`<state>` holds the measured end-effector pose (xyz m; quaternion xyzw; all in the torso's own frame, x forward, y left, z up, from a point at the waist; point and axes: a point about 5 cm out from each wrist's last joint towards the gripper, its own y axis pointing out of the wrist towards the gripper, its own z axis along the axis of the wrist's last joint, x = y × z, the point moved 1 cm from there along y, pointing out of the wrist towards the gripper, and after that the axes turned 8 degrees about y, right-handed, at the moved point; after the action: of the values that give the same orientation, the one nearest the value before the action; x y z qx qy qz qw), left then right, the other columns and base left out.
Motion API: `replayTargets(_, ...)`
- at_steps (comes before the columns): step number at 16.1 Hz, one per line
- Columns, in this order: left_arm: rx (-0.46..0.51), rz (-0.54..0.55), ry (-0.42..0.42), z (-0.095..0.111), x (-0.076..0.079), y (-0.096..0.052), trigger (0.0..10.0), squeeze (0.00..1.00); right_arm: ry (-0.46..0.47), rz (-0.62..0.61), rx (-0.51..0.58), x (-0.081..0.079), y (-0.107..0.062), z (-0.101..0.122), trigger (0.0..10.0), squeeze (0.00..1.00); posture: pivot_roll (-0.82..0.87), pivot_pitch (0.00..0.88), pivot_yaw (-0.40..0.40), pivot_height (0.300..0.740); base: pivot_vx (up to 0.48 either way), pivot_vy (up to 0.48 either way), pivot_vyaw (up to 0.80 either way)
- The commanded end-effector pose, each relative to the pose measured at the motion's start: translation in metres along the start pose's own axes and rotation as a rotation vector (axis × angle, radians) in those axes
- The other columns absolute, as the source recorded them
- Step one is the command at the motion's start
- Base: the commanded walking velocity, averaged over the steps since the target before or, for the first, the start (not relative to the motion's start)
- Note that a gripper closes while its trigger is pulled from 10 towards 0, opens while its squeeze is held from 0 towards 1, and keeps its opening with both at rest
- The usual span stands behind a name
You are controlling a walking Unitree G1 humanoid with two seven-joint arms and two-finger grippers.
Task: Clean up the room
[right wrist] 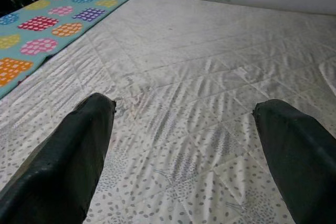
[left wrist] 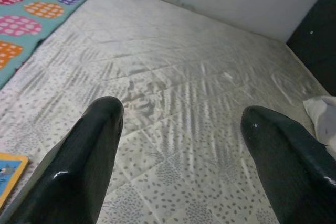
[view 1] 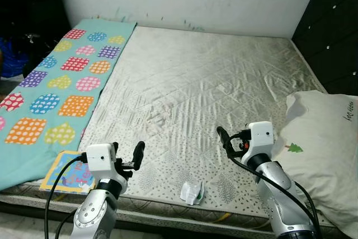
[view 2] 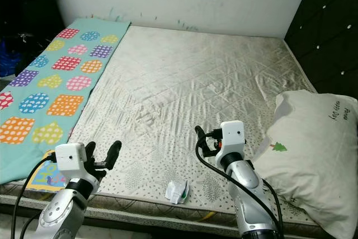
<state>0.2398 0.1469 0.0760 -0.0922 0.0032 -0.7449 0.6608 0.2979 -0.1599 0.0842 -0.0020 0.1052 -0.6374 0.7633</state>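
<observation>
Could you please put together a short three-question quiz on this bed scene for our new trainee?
1. True or false: the crumpled wrapper lies at the near edge of the mattress, between the two arms.
2. Which item lies at the near left corner, beside the teal dotted blanket? A) a picture book B) a shoe C) a cup
3. Fill in: the left pincer and the right pincer are both ____, holding nothing.

Key
1. True.
2. A, the picture book.
3. Open. The white pillow sits to the right, untouched.
</observation>
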Motion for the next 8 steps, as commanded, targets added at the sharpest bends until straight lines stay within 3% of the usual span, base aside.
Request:
replayTargets(1, 0.011, 0.028, 0.013, 0.002, -0.004, 0.002, 10.0, 0.0, 0.005, -0.038, 0.001, 0.007, -0.001, 0.001, 10.0, 0.0, -0.11, 0.015, -0.042, 0.74, 0.0, 0.0, 0.0)
replayTargets(4, 0.011, 0.117, 0.026, 0.005, -0.018, 0.001, 10.0, 0.0, 0.024, -0.106, 0.022, 0.016, -0.001, 0.004, 10.0, 0.0, -0.1, 0.026, -0.045, 0.74, 0.0, 0.0, 0.0)
replayTargets(7, -0.004, 0.081, 0.011, 0.002, -0.015, 0.0, 10.0, 0.0, 0.011, -0.109, 0.022, 0.016, -0.001, 0.003, 10.0, 0.0, -0.1, 0.031, -0.041, 0.74, 0.0, 0.0, -0.8)
replayTargets(8, -0.005, 0.079, 0.009, 0.002, -0.014, 0.001, 10.0, 0.0, 0.013, -0.111, 0.025, 0.016, -0.002, 0.003, 10.0, 0.0, -0.1, 0.031, -0.041, 0.74, 0.0, 0.315, 0.0)
